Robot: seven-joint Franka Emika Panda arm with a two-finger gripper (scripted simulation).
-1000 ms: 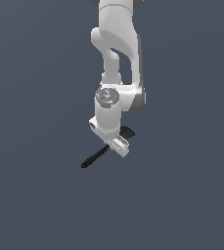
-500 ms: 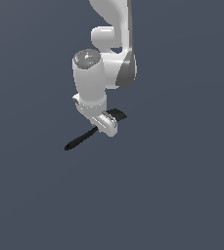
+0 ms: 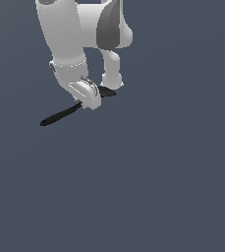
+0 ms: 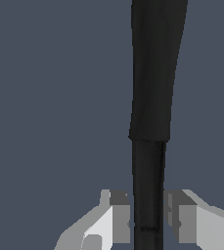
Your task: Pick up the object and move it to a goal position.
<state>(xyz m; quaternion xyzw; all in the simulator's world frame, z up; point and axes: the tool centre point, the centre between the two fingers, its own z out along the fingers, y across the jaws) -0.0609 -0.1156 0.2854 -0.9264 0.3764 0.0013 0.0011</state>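
The black spatula [image 3: 60, 116] hangs in my gripper [image 3: 88, 100], lifted off the ground. Its long thin handle sticks out toward the exterior view's left. Its small flat blade [image 3: 107, 91] shows on the other side of the fingers. In the wrist view the spatula [image 4: 151, 97] runs straight away from the camera, and the gripper [image 4: 148, 220] is shut on its thin shaft, with one finger [image 4: 118, 219] pressed on either side. No goal marker shows in either view.
A plain dark grey-blue ground [image 3: 158, 187] fills both views. The arm's white links [image 3: 67, 34] and a grey joint [image 3: 109, 27] rise above the gripper at the top of the exterior view.
The arm has carried the spatula up and toward the exterior view's left, and it now looks larger in that view. The grip on the spatula has not changed.
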